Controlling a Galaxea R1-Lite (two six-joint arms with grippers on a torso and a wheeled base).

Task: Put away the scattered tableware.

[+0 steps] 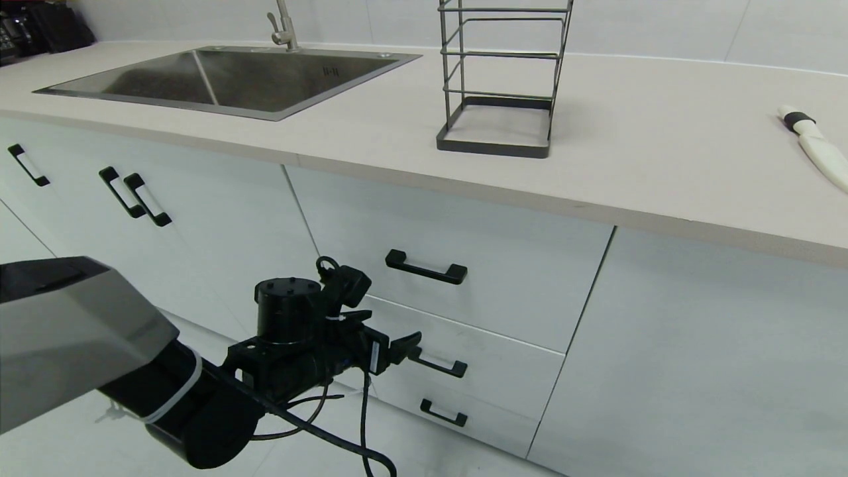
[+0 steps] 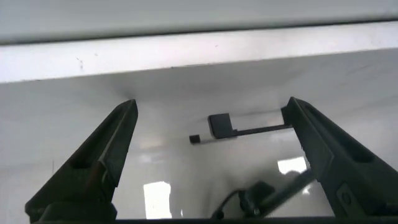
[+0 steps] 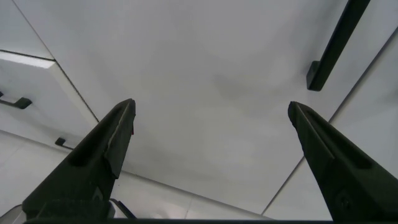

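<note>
The knife [image 1: 818, 142], cream with a black band near its handle end, lies flat on the surface [image 1: 662, 152] at the far right, and part of it runs past the edge of the head view. Nothing touches it. Well apart from it, toward the middle of the surface, stands an upright wire rack [image 1: 503, 86] with a dark rectangular base. Farther left a steel sink [image 1: 232, 76] is set into the surface, with a faucet [image 1: 283, 26] at its back rim.

Below the surface edge are white cabinet fronts. Under the rack is a stack of three drawers, each with a black bar handle: top handle [image 1: 426, 267], middle handle [image 1: 440, 364] and bottom handle [image 1: 442, 414].

The left gripper [image 1: 405, 346] is low in front of these drawers, far below the knife. Its tips are just beside the left end of the middle handle; I cannot tell whether they touch it. In the left wrist view its fingers [image 2: 106, 155] are spread wide with nothing between them, and a black drawer handle shows on the white front beyond the gap.

The right gripper [image 3: 211, 106] faces a plain white cabinet front. Its fingers [image 3: 99, 155] are also spread apart and hold nothing. A black door handle [image 3: 336, 43] lies off to one side.
</note>
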